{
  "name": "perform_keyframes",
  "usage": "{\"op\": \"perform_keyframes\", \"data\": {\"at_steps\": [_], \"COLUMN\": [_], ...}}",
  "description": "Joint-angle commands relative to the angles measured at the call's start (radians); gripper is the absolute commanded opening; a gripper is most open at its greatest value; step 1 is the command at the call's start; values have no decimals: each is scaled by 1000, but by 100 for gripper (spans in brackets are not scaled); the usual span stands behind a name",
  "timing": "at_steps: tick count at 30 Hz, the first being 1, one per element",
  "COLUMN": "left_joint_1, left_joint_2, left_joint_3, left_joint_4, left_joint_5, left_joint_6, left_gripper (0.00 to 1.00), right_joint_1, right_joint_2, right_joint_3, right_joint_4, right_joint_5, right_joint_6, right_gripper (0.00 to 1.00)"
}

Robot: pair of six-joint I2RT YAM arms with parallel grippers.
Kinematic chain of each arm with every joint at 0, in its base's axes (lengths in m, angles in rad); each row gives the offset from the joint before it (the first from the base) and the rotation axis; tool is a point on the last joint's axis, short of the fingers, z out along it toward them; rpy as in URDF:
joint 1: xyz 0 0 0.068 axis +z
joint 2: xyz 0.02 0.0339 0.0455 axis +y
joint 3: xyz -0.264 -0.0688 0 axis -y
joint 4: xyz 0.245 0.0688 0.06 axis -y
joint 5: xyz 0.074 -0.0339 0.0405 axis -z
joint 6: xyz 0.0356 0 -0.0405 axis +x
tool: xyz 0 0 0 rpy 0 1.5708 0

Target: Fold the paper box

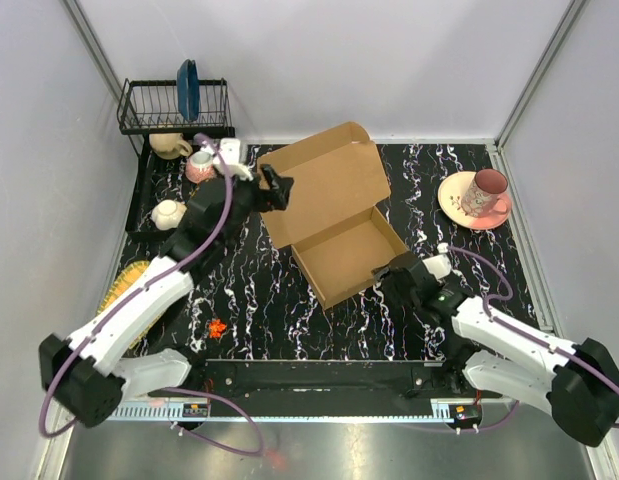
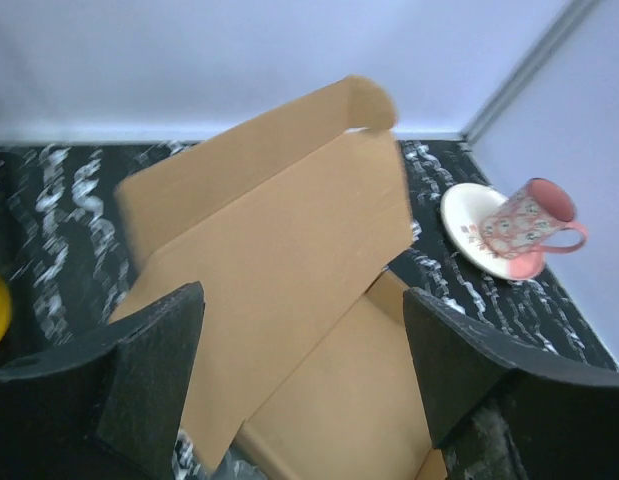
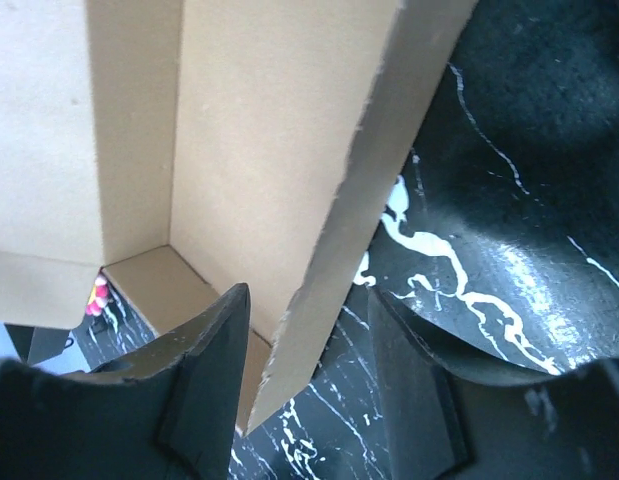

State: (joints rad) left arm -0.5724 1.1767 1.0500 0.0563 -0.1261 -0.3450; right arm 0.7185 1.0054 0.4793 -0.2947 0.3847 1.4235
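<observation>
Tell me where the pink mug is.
In the top view, the pink mug rests on a plate at the far right corner, right of the paper box.

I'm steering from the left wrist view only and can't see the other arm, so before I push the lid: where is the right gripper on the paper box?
Observer: The right gripper is at the near right corner of the paper box, with a tray wall standing between its fingers.
Operator: Is it clamped on that wall?
Observer: No, the jaws stand apart, and a gap shows on the wall's outer side.
Operator: And where is my gripper against the lid?
Observer: From above, the left gripper is at the left edge of the raised lid, open and not gripping it.
</observation>
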Motion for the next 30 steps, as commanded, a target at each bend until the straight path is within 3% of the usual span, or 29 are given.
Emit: {"op": "perform_keyframes", "data": {"at_steps": [1,4,8,12,17,21,25,30], "left_joint_1": [2,2,5,32,101,215,362,414], "left_joint_2": [-187,-226,-268,-386,-462,-437,-349,-235], "left_joint_3": [-141,-224,-350,-522,-633,-735,-818,-854], "left_joint_4": [-223,-422,-500,-403,-331,-201,14,202], "left_joint_5": [-242,-432,-500,-497,-443,-368,-225,-182], "left_joint_6": [-70,-190,-468,-661,-862,-914,-943,-942], "left_gripper": [83,82,84,88,87,83,68,70], "right_joint_1": [6,7,6,7,7,7,6,7], "right_joint_2": [-79,-125,-162,-205,-284,-321,-320,-318], "right_joint_3": [85,113,153,182,183,179,188,209], "right_joint_4": [-58,-70,-92,-78,-78,-67,-61,-67], "right_joint_5": [40,25,-21,-53,-58,-52,-44,-40], "right_joint_6": [-99,-170,-277,-380,-436,-460,-477,-512], "right_gripper": [58,60,65,66,66,66,64,64]}}
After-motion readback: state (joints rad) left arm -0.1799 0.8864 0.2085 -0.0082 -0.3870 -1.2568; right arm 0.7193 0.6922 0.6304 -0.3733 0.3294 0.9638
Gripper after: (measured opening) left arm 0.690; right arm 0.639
